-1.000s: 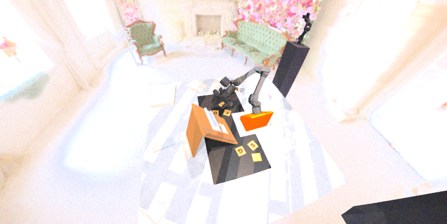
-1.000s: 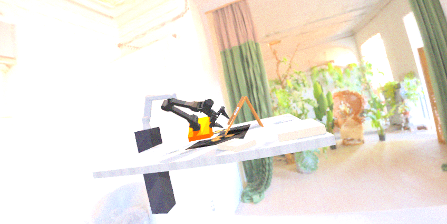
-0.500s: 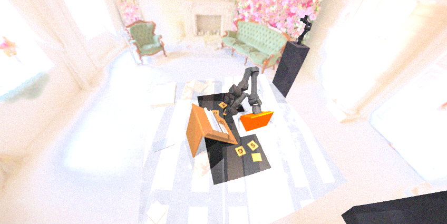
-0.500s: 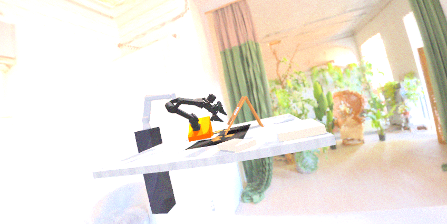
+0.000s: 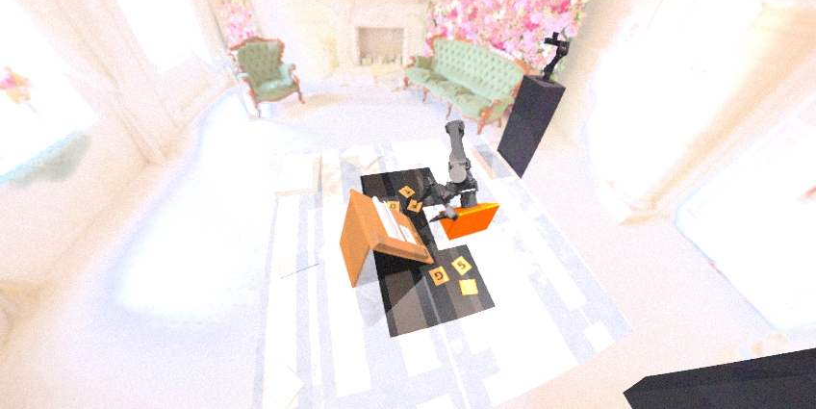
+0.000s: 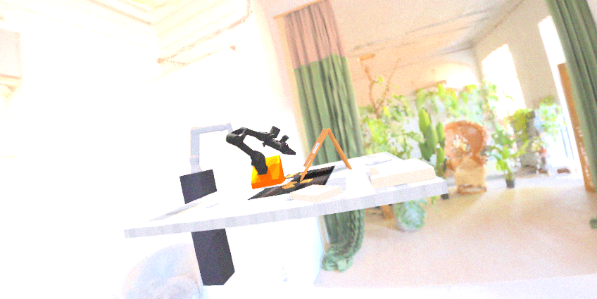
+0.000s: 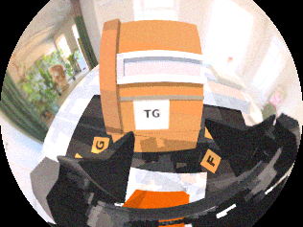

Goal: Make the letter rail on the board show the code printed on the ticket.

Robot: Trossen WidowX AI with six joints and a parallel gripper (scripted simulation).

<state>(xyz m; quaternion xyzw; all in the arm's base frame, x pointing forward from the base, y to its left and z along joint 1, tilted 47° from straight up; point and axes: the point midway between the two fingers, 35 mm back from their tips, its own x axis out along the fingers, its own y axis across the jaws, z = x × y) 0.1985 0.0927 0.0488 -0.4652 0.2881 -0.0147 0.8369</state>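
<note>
My gripper (image 5: 426, 215) (image 7: 171, 128) is open and empty, raised in front of the tilted wooden board (image 7: 158, 34) (image 6: 339, 148). The white-edged rail (image 7: 160, 80) (image 5: 385, 217) holds no tile; its left end has a wall, and its right end shows none. The ticket (image 7: 151, 124) below it reads TG. The T tile (image 5: 406, 191), Q tile (image 5: 393, 206) and F tile (image 5: 415, 206) (image 7: 211, 161) lie on one side of the board. The G tile (image 5: 439, 275) (image 7: 100, 145), an S or 5 tile (image 5: 461, 265) and a tile with no readable letter (image 5: 468, 287) lie on the other.
A dark mat (image 5: 411, 306) lies under the tiles and board. An orange block (image 5: 471, 221) (image 6: 267, 175) (image 7: 160, 197) stands by the arm's base. Pale flat blocks (image 6: 403, 172) (image 6: 316, 193) lie on the counter (image 6: 234, 213) beyond the mat. A wooden ledge (image 7: 110, 78) runs along the board's left edge.
</note>
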